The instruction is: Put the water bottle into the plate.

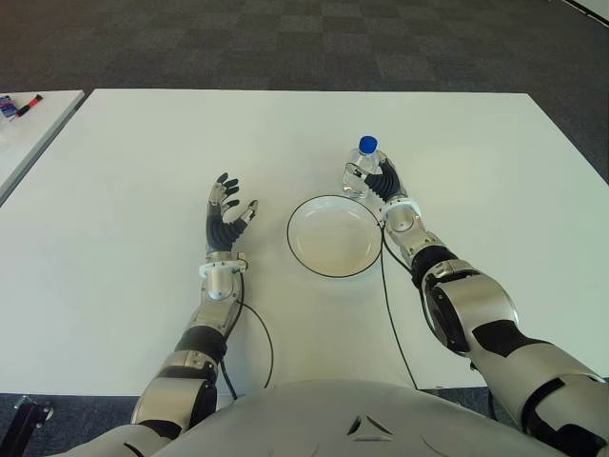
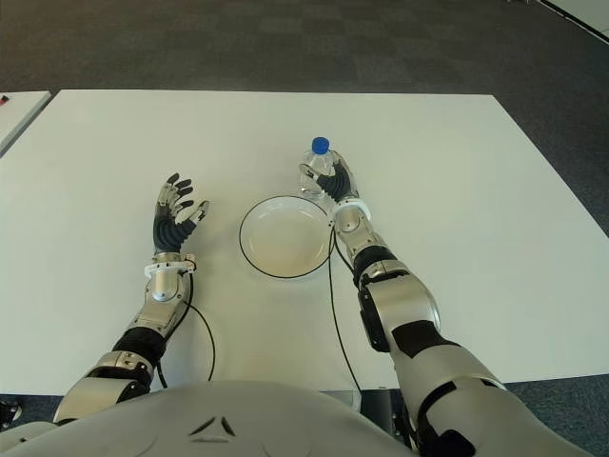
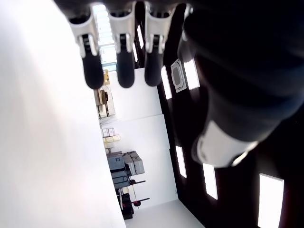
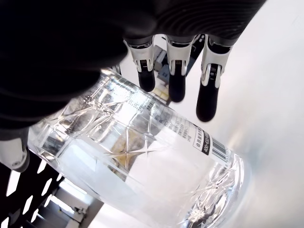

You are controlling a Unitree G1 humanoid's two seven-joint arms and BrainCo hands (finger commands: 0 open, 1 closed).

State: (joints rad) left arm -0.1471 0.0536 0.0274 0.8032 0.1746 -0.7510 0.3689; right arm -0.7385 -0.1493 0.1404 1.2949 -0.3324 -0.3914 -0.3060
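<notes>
A clear water bottle (image 1: pixel 365 169) with a blue cap stands upright on the white table (image 1: pixel 143 171), just behind the far right rim of the white plate (image 1: pixel 328 243). My right hand (image 1: pixel 383 183) is against the bottle's right side. In the right wrist view the bottle (image 4: pixel 142 156) fills the space before the palm, while the fingers (image 4: pixel 176 71) reach out straight past it, not curled round it. My left hand (image 1: pixel 226 214) shows to the left of the plate, palm facing right with fingers spread and nothing in it.
A second white table (image 1: pixel 29 133) stands at the far left with small pens (image 1: pixel 19 105) on it. Black cables (image 1: pixel 395 324) run from both wrists toward my body. Dark carpet (image 1: pixel 304 38) lies beyond the far table edge.
</notes>
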